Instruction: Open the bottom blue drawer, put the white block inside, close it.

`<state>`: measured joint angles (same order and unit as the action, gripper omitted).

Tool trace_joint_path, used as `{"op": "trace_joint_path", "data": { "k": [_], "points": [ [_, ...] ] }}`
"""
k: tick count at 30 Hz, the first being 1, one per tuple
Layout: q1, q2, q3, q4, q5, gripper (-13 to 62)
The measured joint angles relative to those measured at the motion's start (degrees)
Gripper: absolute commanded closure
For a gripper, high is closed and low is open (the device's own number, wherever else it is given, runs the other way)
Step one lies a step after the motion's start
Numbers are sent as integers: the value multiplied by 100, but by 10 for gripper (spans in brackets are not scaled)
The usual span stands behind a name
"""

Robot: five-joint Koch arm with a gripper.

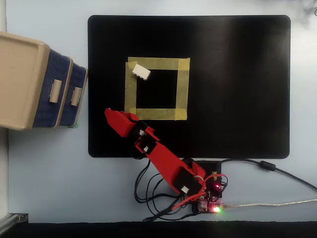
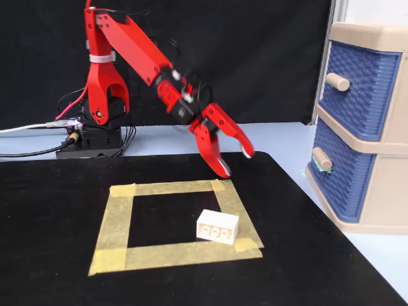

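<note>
The white block (image 1: 141, 72) (image 2: 217, 227) lies on a corner of the yellow tape square (image 1: 156, 89) (image 2: 175, 223). The bottom blue drawer (image 2: 340, 178) (image 1: 77, 95) is shut, its beige tab handle (image 2: 321, 159) facing the mat. My red gripper (image 2: 234, 161) (image 1: 109, 115) hangs above the mat between the tape square and the cabinet. Its jaws are spread apart with nothing between them. It is well clear of both the block and the drawer.
The beige cabinet (image 1: 20, 79) (image 2: 373, 35) also holds an upper blue drawer (image 2: 358, 89), shut. A black mat (image 1: 237, 84) covers the table's middle. The arm's base (image 1: 208, 191) (image 2: 89, 137) stands off the mat amid loose cables (image 1: 292, 178).
</note>
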<state>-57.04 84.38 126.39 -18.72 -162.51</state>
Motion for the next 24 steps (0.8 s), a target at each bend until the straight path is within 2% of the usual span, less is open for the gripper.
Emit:
{"op": "trace_joint_path", "data": {
  "k": [5,8,14,20,24],
  "points": [
    [9,-2250,-598,-3524,-387,162],
    [-18,-3094,-1371,-4474,-492,162],
    [-70,-3437,-2646,-4456,-510,163],
    [-141,-3639,-2936,-3990,-510,171],
    [-193,-4192,-3656,-3990,-510,172]
  ]
}}
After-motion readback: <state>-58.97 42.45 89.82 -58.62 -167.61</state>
